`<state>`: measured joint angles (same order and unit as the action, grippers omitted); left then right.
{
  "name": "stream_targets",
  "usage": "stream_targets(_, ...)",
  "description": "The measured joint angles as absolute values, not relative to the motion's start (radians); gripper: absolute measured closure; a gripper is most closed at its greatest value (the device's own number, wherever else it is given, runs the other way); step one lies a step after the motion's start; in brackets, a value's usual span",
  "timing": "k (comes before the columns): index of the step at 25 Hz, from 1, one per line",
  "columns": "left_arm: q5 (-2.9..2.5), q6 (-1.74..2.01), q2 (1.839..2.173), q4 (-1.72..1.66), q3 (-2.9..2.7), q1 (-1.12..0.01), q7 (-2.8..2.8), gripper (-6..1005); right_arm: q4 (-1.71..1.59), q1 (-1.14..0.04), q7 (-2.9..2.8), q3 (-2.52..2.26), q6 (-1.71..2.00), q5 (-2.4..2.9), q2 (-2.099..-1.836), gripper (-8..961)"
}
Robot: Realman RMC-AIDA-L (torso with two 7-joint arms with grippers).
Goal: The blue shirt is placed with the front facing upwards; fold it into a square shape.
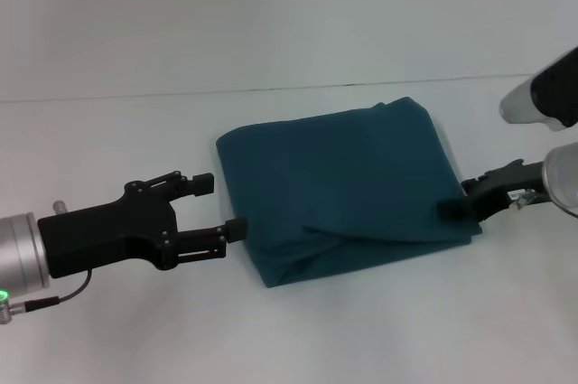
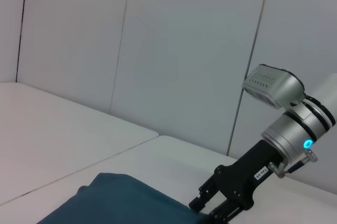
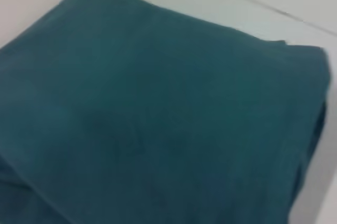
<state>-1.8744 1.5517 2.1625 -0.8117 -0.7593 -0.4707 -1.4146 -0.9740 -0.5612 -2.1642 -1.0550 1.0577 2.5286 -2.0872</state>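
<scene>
The blue shirt lies folded into a rough square in the middle of the white table, with plain teal cloth on top and no lettering showing. My left gripper is open at the shirt's left edge, and its nearer fingertip hovers well above the cloth. My right gripper is at the shirt's right edge, its jaws a little apart over the cloth's corner, holding nothing. The shirt fills the right wrist view. The left wrist view shows a shirt corner and my right gripper beside it.
The white table spreads around the shirt on all sides. A pale wall stands behind the table's far edge. My right arm's silver body hangs over the table's right side.
</scene>
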Motion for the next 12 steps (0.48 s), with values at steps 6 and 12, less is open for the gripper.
stream_targets(6, -1.874, 1.549, 2.163, -0.811, -0.759, -0.471, -1.413, 123, -0.98, -0.553, -2.148, -1.019, 1.007, 2.476, -2.088, 335)
stream_targets(12, -1.842, 1.533, 2.163, -0.81, -0.758, -0.472, -1.412, 124, -0.971, -0.546, -1.922, -0.964, 0.982, 2.231, -2.087, 317)
